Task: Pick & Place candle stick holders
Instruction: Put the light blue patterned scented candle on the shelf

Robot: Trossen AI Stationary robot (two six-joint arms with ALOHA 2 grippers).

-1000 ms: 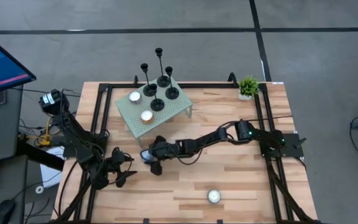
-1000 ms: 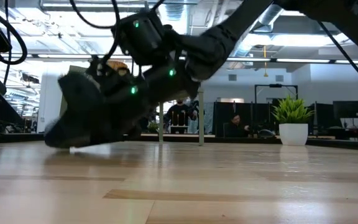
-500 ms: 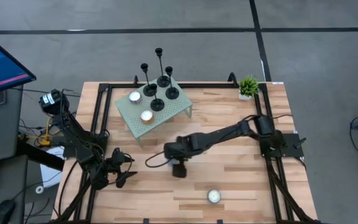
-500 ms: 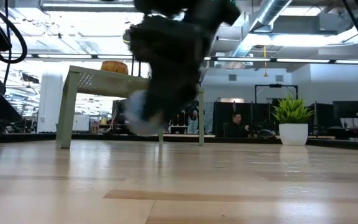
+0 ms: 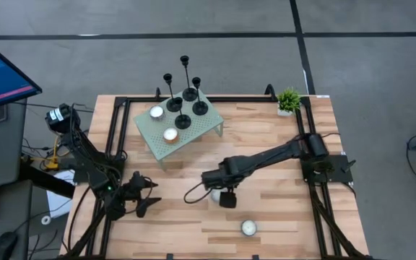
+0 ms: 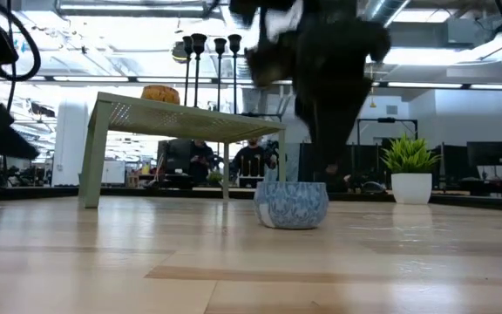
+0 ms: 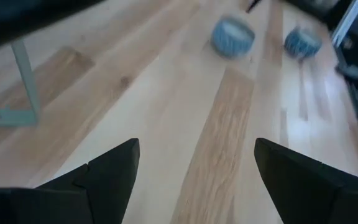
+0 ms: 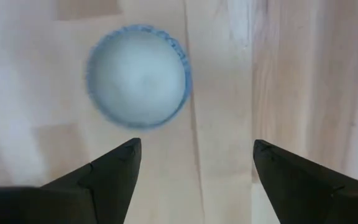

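**Inspector:** Presently, where do the task items stand?

**Assessor:** Four candle stick holders (image 5: 183,94) sit upright on the green perforated stand (image 5: 209,123), toward eleven o'clock on the table (image 5: 266,144). Two candles rest on the stand beside them; which of these is lit I cannot tell.

**Inspector:** And the working arm?

**Assessor:** The right gripper (image 5: 227,200) hangs over mid-table, near six o'clock of the stand and well apart from it. Its fingers (image 8: 114,171) are spread wide and empty. A blue-patterned tealight candle (image 8: 138,76) sits on the wood just below and ahead of them, not touched.

**Inspector:** The other arm?

**Assessor:** The left gripper (image 5: 141,204) waits at eight o'clock on the table, fingers also spread, holding nothing.

**Inspector:** Step in hand?

**Assessor:** In my judgement, a candle has been placed on the table; no holder is gripped. Another tealight (image 5: 248,228) lies toward six o'clock.

**Inspector:** Next requirement?

**Assessor:** Likely a rise clear of the candle, a fold back to rest, and a reach by the left arm toward the placed candle.
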